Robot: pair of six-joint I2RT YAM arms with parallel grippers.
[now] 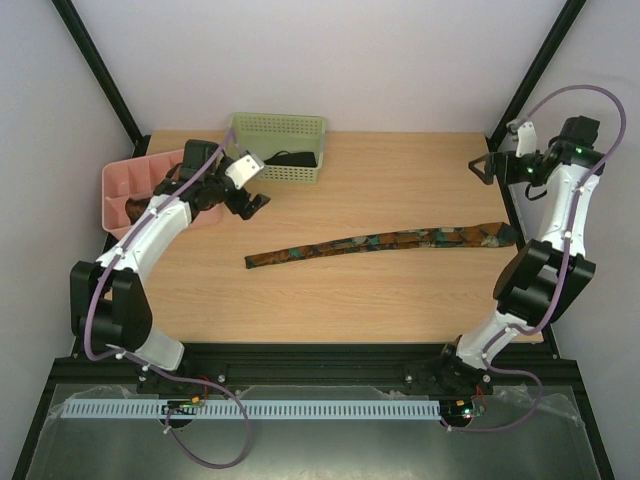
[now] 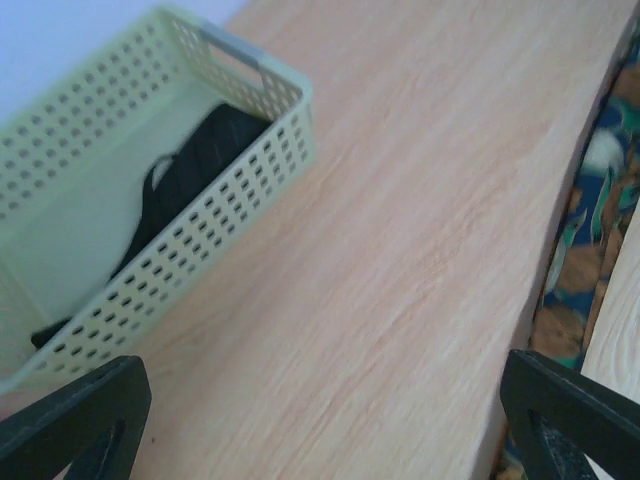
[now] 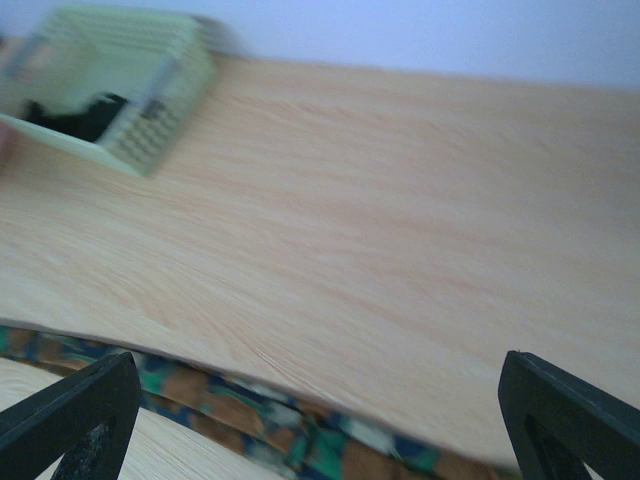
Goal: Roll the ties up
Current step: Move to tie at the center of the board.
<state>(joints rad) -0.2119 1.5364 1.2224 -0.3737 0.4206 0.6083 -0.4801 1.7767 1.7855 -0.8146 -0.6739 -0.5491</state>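
Observation:
A long mottled orange-green tie [image 1: 380, 243] lies flat across the table, narrow end left, wide end right. It shows at the right edge of the left wrist view [image 2: 590, 250] and along the bottom of the right wrist view [image 3: 300, 425]. A dark tie [image 1: 295, 158] lies in the green basket [image 1: 240, 135]; it also shows in the left wrist view [image 2: 185, 180]. My left gripper [image 1: 250, 185] is open and empty, raised near the basket. My right gripper [image 1: 487, 167] is open and empty, raised at the far right above the tie's wide end.
A pink tray [image 1: 112, 185] stands at the far left with something dark brown inside [image 1: 135, 208]. The green basket shows in the right wrist view [image 3: 140, 100] at top left. Black frame posts run along both back corners.

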